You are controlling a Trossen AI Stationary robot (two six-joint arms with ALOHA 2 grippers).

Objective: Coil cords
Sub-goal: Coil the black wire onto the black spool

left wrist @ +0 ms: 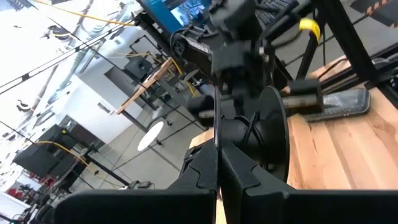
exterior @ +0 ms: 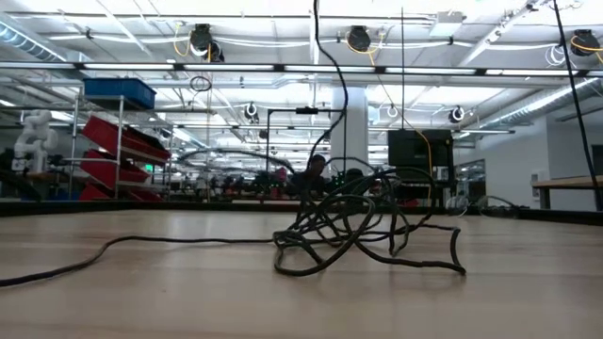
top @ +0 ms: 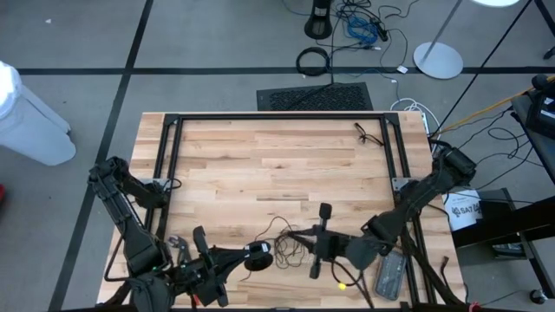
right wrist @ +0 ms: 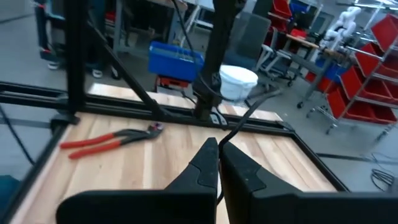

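Cord (top: 290, 236): thin black wire in a loose tangle, lower centre of the high view, its round puck (top: 257, 256) at lower left of the tangle.
Left gripper (top: 245, 256): lower left, fingers pressed together on the puck.
Right gripper (top: 299, 236): lower centre, jaws pinched shut on a strand of cord.
Pliers (right wrist: 112, 141): red-handled, on the table (top: 260, 156), well apart.
Handling: likely light, limp, springy and snag-prone; best held by the stiff puck while the wire is wound.

Two dark jointed arms (top: 121, 208) with black, wedge-shaped fingers (right wrist: 205, 165)

Cord (exterior: 358, 221) end beyond low view's edge
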